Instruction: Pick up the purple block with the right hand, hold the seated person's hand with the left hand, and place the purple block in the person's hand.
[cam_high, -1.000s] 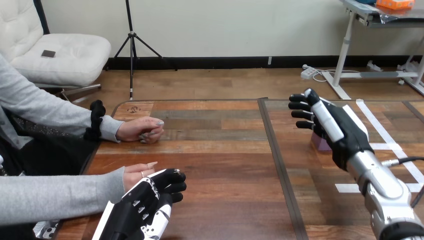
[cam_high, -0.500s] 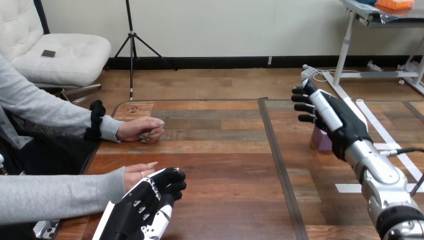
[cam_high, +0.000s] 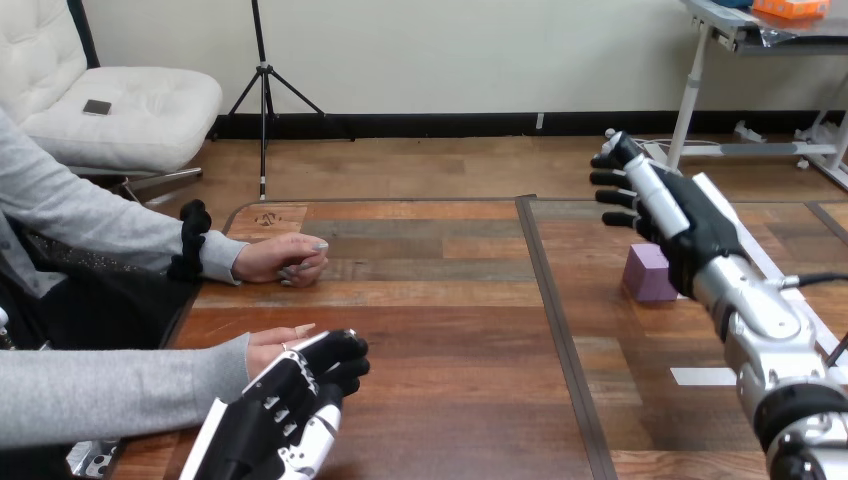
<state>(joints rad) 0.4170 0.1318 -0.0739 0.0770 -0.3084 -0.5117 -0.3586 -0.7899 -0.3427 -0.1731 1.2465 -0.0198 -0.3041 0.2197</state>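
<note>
Holds the right hand (cam_high: 690, 225) up over the far right part of the table (cam_high: 450, 300), with its fingers (cam_high: 612, 199) straight, spread and pointing toward the left. Grips nothing with it, the palm wide and unclosed. Just below and beside that hand, flat on the wood of the right half and nearer the far edge than the near one: the purple block (cam_high: 648, 272), with its right side hidden behind the heel of the hand and no finger round it. Impossible to tell whether block and hand touch there. Brings the silver right forearm in from the near right corner. Lays the left hand (cam_high: 285, 415) by the near left corner, against the person's nearer hand (cam_high: 272, 346), which rests at the left edge. Cannot tell whether that robot hand grasps the person's hand or merely lies on it. Farther along the left edge, well apart from both: the person's farther hand (cam_high: 285, 260), loosely closed and resting on the wood. Down the middle from far edge to near edge, a dark seam (cam_high: 560, 330). Toward the right edge, strips of white tape (cam_high: 703, 376).
</note>
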